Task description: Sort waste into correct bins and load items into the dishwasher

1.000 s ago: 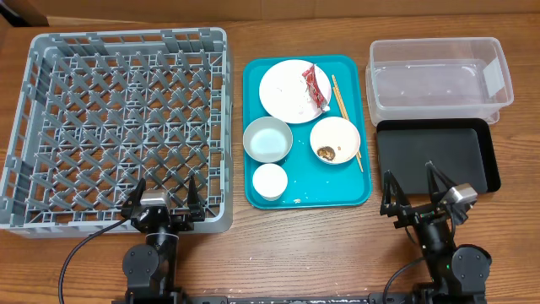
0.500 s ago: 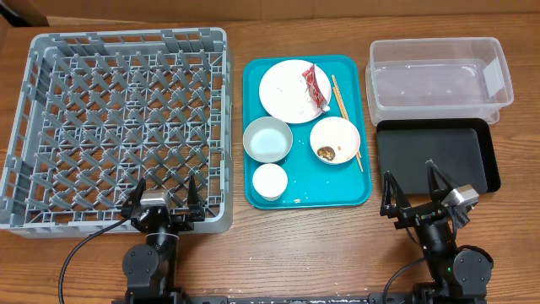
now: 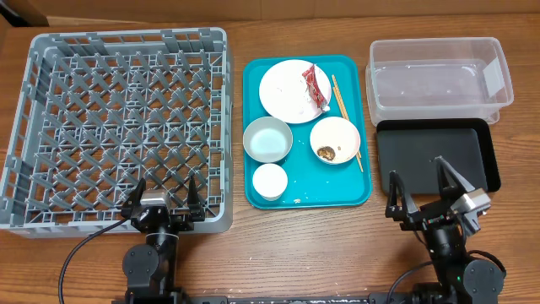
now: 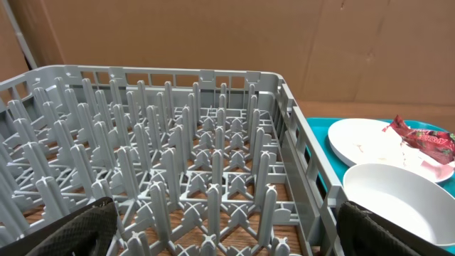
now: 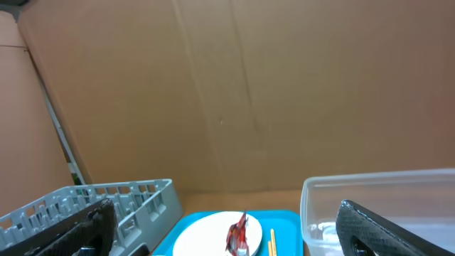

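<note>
Red wrapper (image 3: 315,86) lies ahead-left of the right gripper (image 3: 415,171), long axis pointing away, nearer it than the left gripper (image 3: 165,181); both gape empty.

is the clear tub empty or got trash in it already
Empty: the clear tub shows only its bare bottom from overhead; the red wrapper lies on the plate.

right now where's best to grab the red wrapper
Probably pinch the red wrapper at its crumpled middle, coming straight down and closing across its narrow width: it lies long and thin along the plate right edge, with chopsticks close beside it.
</note>
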{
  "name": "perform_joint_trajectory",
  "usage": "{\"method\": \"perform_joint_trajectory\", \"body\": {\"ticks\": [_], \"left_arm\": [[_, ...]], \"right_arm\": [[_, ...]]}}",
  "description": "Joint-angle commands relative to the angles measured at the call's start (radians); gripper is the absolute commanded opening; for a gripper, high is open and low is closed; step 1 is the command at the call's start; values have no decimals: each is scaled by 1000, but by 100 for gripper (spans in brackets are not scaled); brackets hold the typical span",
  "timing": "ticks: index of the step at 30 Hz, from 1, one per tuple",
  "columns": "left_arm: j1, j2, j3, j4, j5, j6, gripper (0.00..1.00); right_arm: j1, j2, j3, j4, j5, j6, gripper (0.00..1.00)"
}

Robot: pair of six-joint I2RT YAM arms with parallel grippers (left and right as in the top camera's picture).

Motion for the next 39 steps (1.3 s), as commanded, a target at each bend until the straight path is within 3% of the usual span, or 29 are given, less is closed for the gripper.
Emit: {"method": "perform_joint_trajectory", "body": {"ticks": [1,13,24,39], "left_arm": [[4,-11,-9,3,-3,16,100],[4,-11,-9,3,-3,16,99],[4,-11,-9,3,-3,15,100],[4,-11,-9,3,-3,15,100]], "right_arm": [[1,-10,48,6,-8,-18,100],[1,51,177,11,-9,-143,100],[1,351,438,-31,-107,-151,100],[38,1093,1176,-599,-213,-151,100]]}}
